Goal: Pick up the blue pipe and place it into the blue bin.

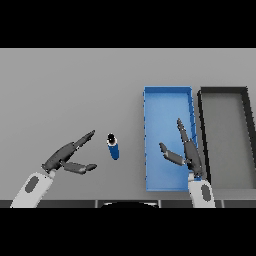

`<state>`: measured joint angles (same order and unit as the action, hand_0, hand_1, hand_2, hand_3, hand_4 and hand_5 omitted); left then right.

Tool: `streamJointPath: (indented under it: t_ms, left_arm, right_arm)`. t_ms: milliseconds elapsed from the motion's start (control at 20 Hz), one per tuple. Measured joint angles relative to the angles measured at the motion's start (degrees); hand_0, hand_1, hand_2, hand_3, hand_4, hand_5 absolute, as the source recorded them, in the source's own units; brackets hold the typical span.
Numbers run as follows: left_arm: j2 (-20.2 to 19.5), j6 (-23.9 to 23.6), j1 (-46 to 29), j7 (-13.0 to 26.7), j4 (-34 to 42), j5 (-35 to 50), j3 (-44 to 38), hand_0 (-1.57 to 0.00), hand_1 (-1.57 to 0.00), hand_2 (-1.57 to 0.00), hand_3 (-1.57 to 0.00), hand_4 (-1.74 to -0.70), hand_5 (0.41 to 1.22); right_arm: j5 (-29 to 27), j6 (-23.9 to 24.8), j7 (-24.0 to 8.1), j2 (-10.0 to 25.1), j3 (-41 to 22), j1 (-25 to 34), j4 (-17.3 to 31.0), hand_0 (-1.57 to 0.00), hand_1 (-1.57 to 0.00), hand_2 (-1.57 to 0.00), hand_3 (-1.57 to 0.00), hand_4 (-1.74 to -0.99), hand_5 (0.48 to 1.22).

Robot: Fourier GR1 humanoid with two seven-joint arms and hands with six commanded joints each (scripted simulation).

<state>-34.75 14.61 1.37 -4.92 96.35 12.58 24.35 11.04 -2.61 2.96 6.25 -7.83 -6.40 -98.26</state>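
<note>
Head view: blue pipe (113, 147) just right of left robot hand (64, 157).

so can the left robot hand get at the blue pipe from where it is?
Probably yes. The left robot hand is open, its fingers pointing toward the blue pipe, with only bare table between them. The right robot hand is over the blue bin, out of the way.

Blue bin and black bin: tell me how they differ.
The blue bin is bright blue, walls and floor; the black bin has dark walls and a grey floor. The blue bin lies nearer the blue pipe, with the right robot hand over it; the black bin lies farther right. Both are rectangular, open-topped and side by side.
</note>
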Motion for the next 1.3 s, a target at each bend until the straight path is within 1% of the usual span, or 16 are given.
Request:
streamJointPath:
  t_ms: [200, 250, 300, 350, 500, 600, 650, 750, 800, 950, 1000, 1050, 1100, 1150, 1200, 1300]
  left_arm:
    - [3.6, -1.9, 0.2, -0.8, -1.3, -4.5, 2.9, 0.0, 0.0, 0.0, 0.0, -1.19, 0.463]
    - [5.2, -2.4, 0.9, 0.5, -2.0, -5.1, 3.8, 0.0, 0.0, 0.0, 0.0, -1.19, 0.465]
    - [5.9, -2.5, 1.3, -0.2, -2.5, -5.4, 3.9, 0.0, 0.0, 0.0, 0.0, -1.2, 0.467]
    - [7.6, -2.4, 2.2, 1.1, -3.7, -5.5, 4.7, 0.0, 0.0, 0.0, 0.0, -1.21, 0.468]
    - [11.4, -2.1, 4.5, 2.7, -8.5, -5.8, 5.6, 0.0, 0.0, 0.0, 0.0, -1.19, 0.469]
    - [13.5, -1.9, 6.6, 1.6, -11.4, -5.9, 5.5, 0.0, 0.0, 0.0, 0.0, -1.17, 0.464]
    - [14.4, -2.0, 7.1, 1.1, -12.9, -6.9, 6.1, 0.0, 0.0, 0.0, 0.0, -1.15, 0.459]
    - [15.5, -2.6, 8.9, 1.0, -14.1, -8.9, 6.8, 0.0, 0.0, 0.0, 0.0, -1.13, 0.462]
    - [16.1, -2.5, 9.9, 0.9, -15.6, -9.3, 6.9, 0.0, 0.0, 0.0, 0.0, -1.15, 0.479]
    - [19.4, -1.1, 11.3, -1.5, -19.0, -7.5, 6.7, 0.0, 0.0, 0.0, 0.0, -1.21, 0.533]
    - [19.8, -1.5, 11.1, -2.6, -18.8, -7.3, 6.5, 0.0, 0.0, -0.04, -0.01, -1.24, 0.558]
    - [20.5, -1.7, 11.4, -2.8, -19.1, -7.0, 6.3, 0.0, -0.04, -0.11, -0.04, -1.27, 0.585]
    - [21.1, -1.6, 11.3, -3.0, -18.9, -6.1, 6.1, -0.03, -0.14, -0.22, -0.12, -1.29, 0.617]
    - [21.8, -2.3, 11.1, -2.5, -18.9, -6.0, 6.0, -0.1, -0.26, -0.36, -0.22, -1.32, 0.651]
    - [22.5, -2.8, 11.4, -1.3, -19.0, -6.1, 6.2, -0.29, -0.46, -0.54, -0.49, -1.34, 0.765]
    - [23.5, -2.6, 10.8, -1.2, -19.6, -4.3, 5.5, -0.72, -0.86, -0.9, -0.88, -1.48, 0.929]
  right_arm:
    - [0.0, 0.0, -0.5, -0.5, -0.6, -1.0, -1.8, 0.0, 0.0, 0.0, 0.0, -1.228, 0.621]
    - [0.2, 0.4, -1.1, -0.9, -0.8, -1.1, -2.4, 0.0, 0.0, 0.0, 0.0, -1.23, 0.622]
    - [0.4, 0.7, -1.8, -0.6, -0.4, -0.7, -2.0, 0.0, 0.0, 0.0, 0.0, -1.231, 0.623]
    - [0.8, 0.8, -1.8, -1.1, -0.8, -0.6, -1.5, 0.0, 0.0, 0.0, 0.0, -1.229, 0.622]
    - [0.0, 0.4, -0.4, -0.5, -0.2, -1.4, -2.1, 0.0, 0.0, 0.0, 0.0, -1.218, 0.612]
    - [0.6, 0.6, -0.4, -0.7, -0.5, -2.3, -1.0, 0.0, 0.0, 0.0, 0.0, -1.208, 0.608]
    - [0.2, 0.6, 0.2, -0.4, -0.1, -2.8, -2.2, 0.0, 0.0, 0.0, 0.0, -1.206, 0.606]
    - [0.1, 0.6, -0.4, -0.5, -0.1, -2.2, -1.9, 0.0, 0.0, 0.0, 0.0, -1.201, 0.605]
    - [-0.1, 0.6, 0.0, -0.5, 0.0, -1.9, -2.1, 0.0, 0.0, 0.0, 0.0, -1.202, 0.606]
    - [-1.0, -0.1, -1.5, -0.5, 0.2, -1.6, -1.7, 0.0, 0.0, 0.0, 0.0, -1.206, 0.606]
    - [-1.1, -0.1, -1.0, -0.5, 0.2, -1.9, -1.9, 0.0, 0.0, 0.0, 0.0, -1.204, 0.605]
    - [-0.9, 0.1, -1.0, -0.4, 0.3, -1.7, -2.1, 0.0, 0.0, 0.0, 0.0, -1.196, 0.603]
    - [-0.4, 0.2, -0.2, 0.2, 0.5, -2.1, -2.0, 0.0, 0.0, 0.0, 0.0, -1.196, 0.605]
    - [-0.2, 0.3, -0.7, 0.0, 0.4, -1.8, -1.5, 0.0, 0.0, 0.0, 0.0, -1.198, 0.605]
    - [-0.6, 0.3, -1.1, -0.5, 0.3, -1.6, -1.7, 0.0, 0.0, 0.0, 0.0, -1.199, 0.605]
    - [-1.0, 0.0, -0.9, -0.1, 0.7, -1.9, -1.1, 0.0, 0.0, 0.0, 0.0, -1.198, 0.604]
